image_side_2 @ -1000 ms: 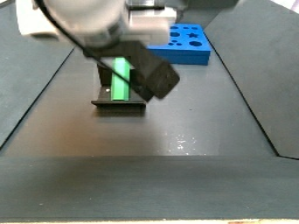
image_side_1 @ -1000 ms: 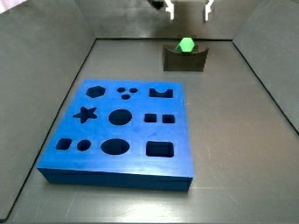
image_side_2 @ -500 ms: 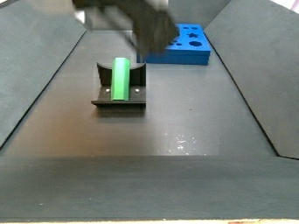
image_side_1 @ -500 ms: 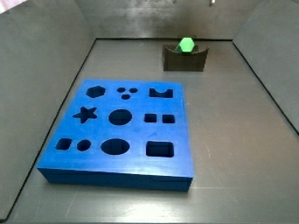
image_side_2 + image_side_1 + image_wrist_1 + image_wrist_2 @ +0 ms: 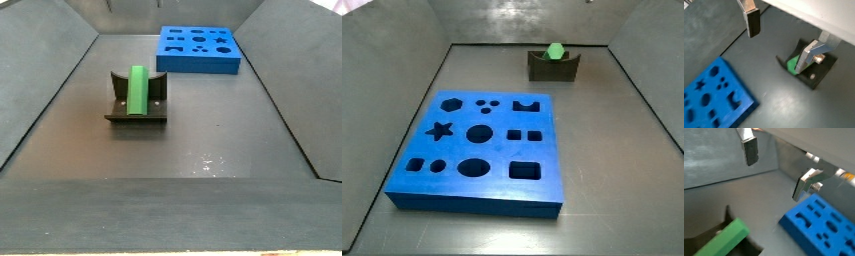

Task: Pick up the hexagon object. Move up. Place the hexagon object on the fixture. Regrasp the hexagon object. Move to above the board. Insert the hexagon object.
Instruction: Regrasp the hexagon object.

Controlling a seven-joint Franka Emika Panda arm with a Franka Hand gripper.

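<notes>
Since a second earlier, the gripper (image 5: pixel 781 37) had lifted clear of both side views, leaving the hexagon object (image 5: pixel 138 87) lying in the fixture (image 5: pixel 136 112) notch. Both wrist views showed its fingers (image 5: pixel 749 150) spread apart and empty, high above the floor. The board (image 5: pixel 476 150) sat well apart. Regrasping seemed next, which would call for descending and closing on the green bar.

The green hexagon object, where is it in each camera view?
Wrist view: hexagon object peeks from behind a pincer finger.
Wrist view: a green bar at the frame's edge.
Side view: far end, in the fixture.
Side view: centre-left.
Shared landmark: the fixture; pincer empty above.
</notes>
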